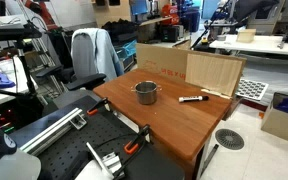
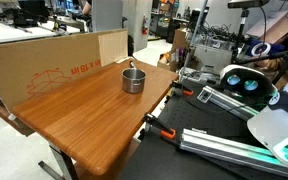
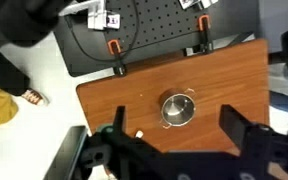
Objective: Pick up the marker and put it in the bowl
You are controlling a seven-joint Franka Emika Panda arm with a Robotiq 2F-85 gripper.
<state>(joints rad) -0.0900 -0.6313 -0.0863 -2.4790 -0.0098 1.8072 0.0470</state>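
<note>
Wood table (image 1: 174, 125) w/ steel bowl (image 1: 146, 93) standing upright near its middle. In an exterior view the marker (image 1: 193, 98) lies flat on the tabletop at 3 o'clock from the bowl, near it but not touching, dark w/ a whitish part. It's outside the bowl.

At 12 o'clock behind both there's a cardboard box (image 1: 156, 58), and a pale wood board (image 1: 214, 72) leans upright beside it. Orange clamps (image 1: 134, 147) grip the black pegboard's edge.

In an exterior view the bowl (image 2: 133, 80) sits close to the cardboard (image 2: 54, 65). Red print and a red outline drawing are on the cardboard's face, upside down, partly readable as 'x 18 in'. Marker's end shows just behind the bowl here. White robot body at 3 o'clock.

Wrist view looks straight down. Bowl (image 3: 178, 108) is mid-frame, interior looks empty. Gripper (image 3: 174, 122) comes in from 6 o'clock, fingers (image 3: 117, 125) spread wide, nothing between them, well above the table. A small whitish bit (image 3: 141, 133) shows at 8 o'clock from the bowl, can't tell if it's the marker. Black pegboard (image 3: 154, 25) at 12 o'clock, w/ two orange clamps (image 3: 116, 70) on its edge. No readable labels elsewhere.
</note>
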